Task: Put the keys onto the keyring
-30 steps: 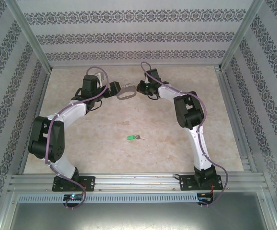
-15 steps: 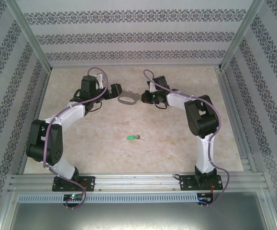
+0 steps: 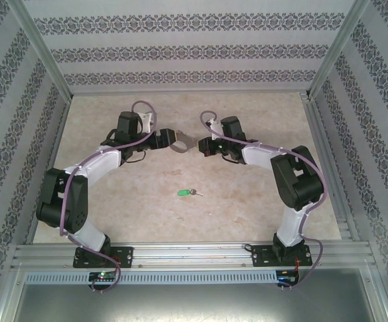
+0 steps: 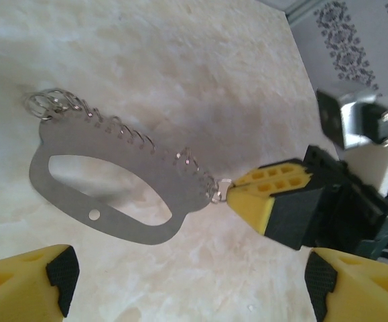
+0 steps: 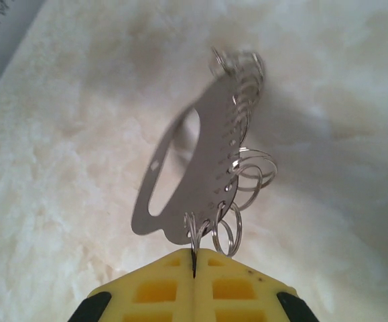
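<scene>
The keyring (image 3: 180,143) is a flat grey metal plate with an oval slot and several split rings along one edge. It hangs just above the table at the back middle. My right gripper (image 5: 194,258) is shut on the end ring of the keyring (image 5: 214,141). My left gripper (image 3: 166,139) is open and sits close to the plate's other end. In the left wrist view the keyring (image 4: 126,151) lies beyond my left gripper (image 4: 187,282), with nothing between the fingers, and the right gripper's yellow fingers (image 4: 267,194) pinch its ring. One green-headed key (image 3: 186,193) lies on the table, nearer than both grippers.
The beige tabletop (image 3: 147,194) is bounded by patterned walls (image 3: 180,50) at the back and sides. An aluminium rail (image 3: 194,253) runs along the near edge. Both arms bend inward, leaving open floor around the key.
The right gripper has carried the keyring slightly nearer and toward the middle, its elbow swinging out to the right. The left gripper has moved in close to the plate.
</scene>
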You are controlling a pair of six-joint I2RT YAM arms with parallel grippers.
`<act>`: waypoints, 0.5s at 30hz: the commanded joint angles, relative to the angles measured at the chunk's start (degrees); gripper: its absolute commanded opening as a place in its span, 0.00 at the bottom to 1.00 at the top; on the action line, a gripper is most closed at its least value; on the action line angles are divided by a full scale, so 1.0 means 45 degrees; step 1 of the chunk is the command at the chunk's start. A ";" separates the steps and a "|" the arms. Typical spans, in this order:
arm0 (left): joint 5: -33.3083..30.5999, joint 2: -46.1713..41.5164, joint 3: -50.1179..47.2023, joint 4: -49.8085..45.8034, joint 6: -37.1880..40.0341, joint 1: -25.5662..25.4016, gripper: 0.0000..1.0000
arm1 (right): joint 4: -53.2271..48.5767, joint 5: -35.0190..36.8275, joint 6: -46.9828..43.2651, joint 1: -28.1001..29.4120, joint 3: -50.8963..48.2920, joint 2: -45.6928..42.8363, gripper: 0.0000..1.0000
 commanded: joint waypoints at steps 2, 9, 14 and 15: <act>0.0505 -0.0068 0.0656 -0.0574 0.0468 -0.0254 0.85 | 0.2155 -0.0096 -0.0417 0.0113 -0.0557 -0.0948 0.00; 0.0863 -0.0034 0.1344 -0.0650 0.0747 -0.0290 0.84 | 0.2677 -0.0124 -0.0509 0.0157 -0.0644 -0.1890 0.00; 0.1413 -0.0090 0.1947 -0.0756 0.1160 -0.0310 0.85 | 0.2775 -0.0854 -0.0691 0.0114 -0.0499 -0.2777 0.00; 0.1603 -0.0091 0.2032 -0.0741 0.1218 -0.0307 0.85 | 0.2727 -0.1060 -0.0680 0.0094 -0.0414 -0.2893 0.00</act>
